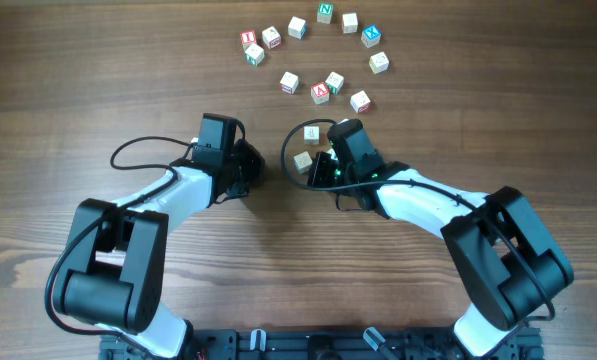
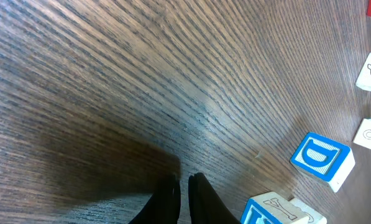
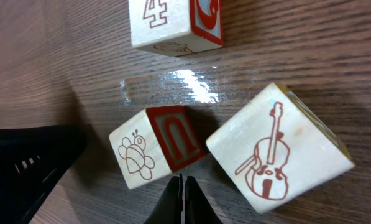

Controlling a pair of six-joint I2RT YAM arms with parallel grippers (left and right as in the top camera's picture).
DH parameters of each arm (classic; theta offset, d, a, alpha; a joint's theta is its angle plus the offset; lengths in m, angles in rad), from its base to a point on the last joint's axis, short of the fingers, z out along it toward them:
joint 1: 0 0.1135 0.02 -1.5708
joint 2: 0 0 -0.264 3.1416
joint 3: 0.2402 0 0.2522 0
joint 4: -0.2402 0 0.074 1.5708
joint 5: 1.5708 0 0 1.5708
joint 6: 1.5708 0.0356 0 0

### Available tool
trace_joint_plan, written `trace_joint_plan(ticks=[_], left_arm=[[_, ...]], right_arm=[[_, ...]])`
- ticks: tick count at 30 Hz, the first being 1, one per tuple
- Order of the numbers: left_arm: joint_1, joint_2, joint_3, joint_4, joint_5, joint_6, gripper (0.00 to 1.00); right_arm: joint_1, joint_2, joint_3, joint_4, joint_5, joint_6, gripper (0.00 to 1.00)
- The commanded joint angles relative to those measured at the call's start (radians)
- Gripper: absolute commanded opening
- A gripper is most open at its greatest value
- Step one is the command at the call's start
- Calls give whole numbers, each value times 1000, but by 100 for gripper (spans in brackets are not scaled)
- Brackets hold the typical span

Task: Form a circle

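The right gripper [image 3: 182, 194] is seen pinched fully together on nothing, its tips set low over the table [image 1: 98, 80], and everything else is placed from it. Just ahead of it the U cube [image 3: 157, 146], a bee drawn on its neighbouring face, and the violin cube [image 3: 275, 149] are found side by side. They seem to touch at one corner, though that contact is hard to confirm from this angle. The tips are aimed at the seam between the two. Farther ahead the 4 cube [image 3: 173, 25] is seen, apart from both. No ring is formed. The other cubes [image 1: 297, 27] are scattered well beyond the right gripper in a loose, open arc. The red A cube [image 1: 320, 92] and three neighbours are clustered between that arc and the gripper. To its left, well apart and clear of every cube, the left gripper [image 2: 182, 193] is lowered close to the wood. Its fingers are drawn in to a bare slit and nothing is caught between them.
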Motion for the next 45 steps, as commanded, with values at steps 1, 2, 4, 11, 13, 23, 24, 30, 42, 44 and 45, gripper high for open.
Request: trace_joint_plan(ticks=[1,2,4,11,13,23,24,30,42,44,45], left_arm=[[4,55,-48,-42,-118,2,12],[4,55,-48,-42,-117,2,12],[4,55,-48,-42,-117,1,12],[4,55,-48,-42,-117,1,11],[4,55,-48,-42,-117,1,11],[4,55,-48,-43,-129,2,10],[4,55,-48,-45,-129,2,10],[4,55,-48,-46,-133,2,9],[4,55,-48,-53,-144,2,8],[4,55,-48,-53,-144,2,7],[4,55,-48,-53,-144,2,7]], right_arm=[[0,27,-8,8,20,-4,4],[0,27,-8,9,20,-4,4],[0,27,-8,14,21,-4,4],[0,29,-8,24,22,-8,4],[0,29,-8,24,21,-8,4],[0,-57,-8,-243,84,69,4],[-1,-79,-8,-286,123,91,4],[-33,-131,-8,-330,276,113,4],[-108,-33,-8,-152,196,82,4],[-108,-16,-8,-128,169,66,4],[-108,-6,-8,-113,151,63,4]])
